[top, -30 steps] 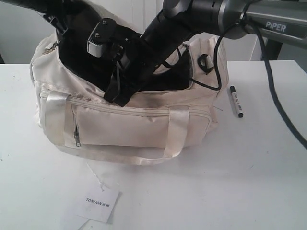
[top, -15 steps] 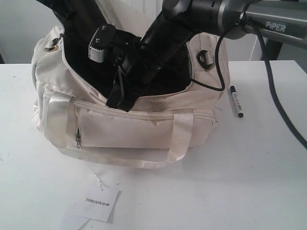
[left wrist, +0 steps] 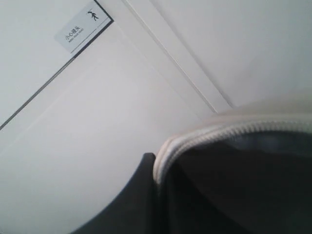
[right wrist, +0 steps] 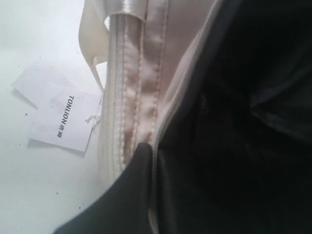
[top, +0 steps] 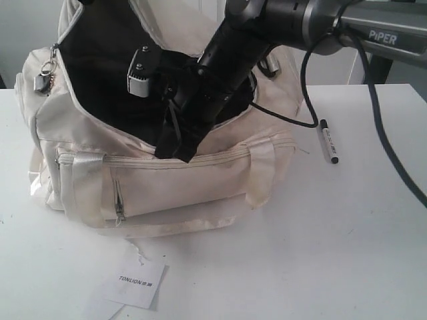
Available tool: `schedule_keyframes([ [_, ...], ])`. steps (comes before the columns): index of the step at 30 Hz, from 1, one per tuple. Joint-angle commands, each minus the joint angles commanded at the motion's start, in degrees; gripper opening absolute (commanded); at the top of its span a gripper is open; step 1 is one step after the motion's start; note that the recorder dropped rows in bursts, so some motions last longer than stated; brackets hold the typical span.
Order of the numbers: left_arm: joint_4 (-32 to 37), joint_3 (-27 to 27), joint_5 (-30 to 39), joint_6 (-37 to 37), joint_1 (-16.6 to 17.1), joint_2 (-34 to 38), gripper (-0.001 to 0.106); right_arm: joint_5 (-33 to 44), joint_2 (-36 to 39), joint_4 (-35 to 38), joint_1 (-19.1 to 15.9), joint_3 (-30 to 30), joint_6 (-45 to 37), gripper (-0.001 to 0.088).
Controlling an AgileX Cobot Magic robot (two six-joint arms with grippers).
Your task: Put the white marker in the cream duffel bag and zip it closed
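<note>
- Exterior view: one white marker point(top: 328, 141) lies flat on the white table point(top: 347, 240), just off the right end of the cream duffel bag point(top: 173, 190) and not touching it. No gripper holds it.
- The marker is well apart from the right gripper point(top: 175, 143), which is at the middle of the bag's front rim. The bag's end wall stands between them.
- One bag is in view. Its top is wide open, showing dark lining, and its rear flap is lifted out of the top of the frame.
- The right gripper is clamped on the bag's front rim. In the right wrist view one dark finger point(right wrist: 129, 195) presses the outside of the zip edge. Its partner is lost against the dark lining inside.
- The left gripper point(left wrist: 158, 168) is closed on the raised flap's zip edge. In the left wrist view one dark finger point(left wrist: 131, 200) lies against that edge, and the other is hidden.
- Two arms are at work on the bag, and the left one is almost wholly out of the exterior frame.
- The bag's front has one zip pocket point(top: 177, 193), crossed by two bands of strap handle point(top: 260, 175).
- Two white paper cards lie on the table in front of the bag. The printed paper tag point(top: 137, 280) reads TONLION and partly covers a plain card point(top: 93, 309).
</note>
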Motion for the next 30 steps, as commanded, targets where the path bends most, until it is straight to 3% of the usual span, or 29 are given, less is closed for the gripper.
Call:
schedule_keyframes([
  [14,-1.64,0.00,5.08,-0.12,0.00,0.20,0.000,-1.82,0.00,5.10,0.00,0.00,3.88,0.0018],
  [17,-1.93,0.00,7.76,-0.12,0.00,0.20,0.000,-2.98,0.00,4.99,0.00,0.00,6.58,0.0128],
  [22,-2.33,0.00,10.30,-0.12,0.00,0.20,0.000,-3.54,0.00,4.36,0.00,0.00,10.46,0.0451],
  [24,-2.70,0.00,10.70,-0.12,0.00,0.20,0.000,-3.42,-0.14,2.85,0.00,-0.11,13.21,0.0504],
  [30,-3.03,0.00,11.76,-1.72,0.00,0.20,0.000,-3.06,-3.55,-2.19,-0.13,-0.11,21.02,0.0506],
])
